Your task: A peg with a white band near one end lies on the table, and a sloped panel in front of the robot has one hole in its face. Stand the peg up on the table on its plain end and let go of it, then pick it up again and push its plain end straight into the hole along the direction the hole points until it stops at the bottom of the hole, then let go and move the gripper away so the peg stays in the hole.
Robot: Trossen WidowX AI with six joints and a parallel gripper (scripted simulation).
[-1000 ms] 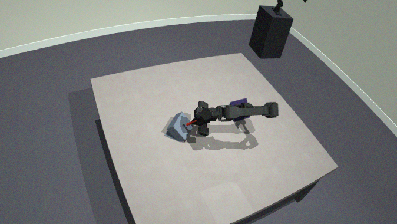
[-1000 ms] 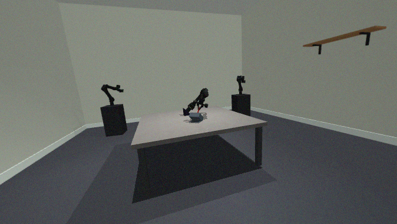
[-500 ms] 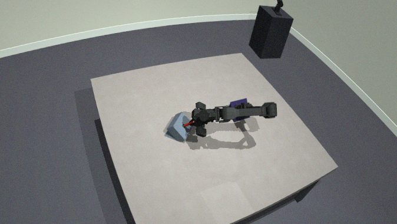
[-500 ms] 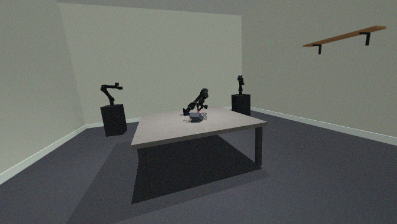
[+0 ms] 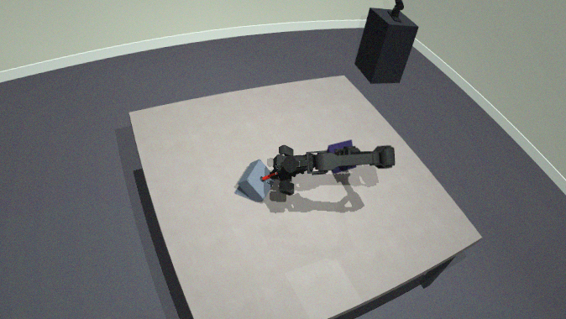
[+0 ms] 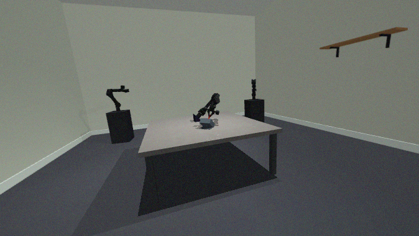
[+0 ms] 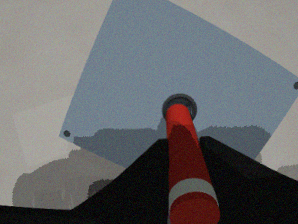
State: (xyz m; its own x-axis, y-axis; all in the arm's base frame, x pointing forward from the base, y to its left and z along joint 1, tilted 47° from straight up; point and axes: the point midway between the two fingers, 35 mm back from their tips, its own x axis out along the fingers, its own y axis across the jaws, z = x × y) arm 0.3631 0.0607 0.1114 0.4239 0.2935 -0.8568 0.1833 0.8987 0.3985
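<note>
The red peg (image 5: 269, 176) (image 6: 209, 117) (image 7: 186, 155) is tilted, its white band (image 7: 192, 185) at the end near the wrist camera. My gripper (image 5: 275, 172) (image 7: 183, 147) is shut on the peg, between the band and the plain end. The blue-grey sloped panel (image 5: 252, 178) (image 6: 205, 123) (image 7: 125, 65) stands just beyond the fingers. The peg's plain end is at the mouth of the hole (image 7: 184, 100), overlapping its ring in the wrist view. Whether the tip is inside, and how deep, I cannot tell. In the top and exterior views the gripper partly hides the peg.
The panel and arm stand on the pale table (image 5: 210, 126) (image 6: 174, 136). The purple arm base (image 5: 336, 147) is behind the gripper. Small dark dots (image 7: 67, 133) mark panel corners. Black pedestals (image 5: 384, 46) (image 6: 119, 125) with other arms stand away from the table.
</note>
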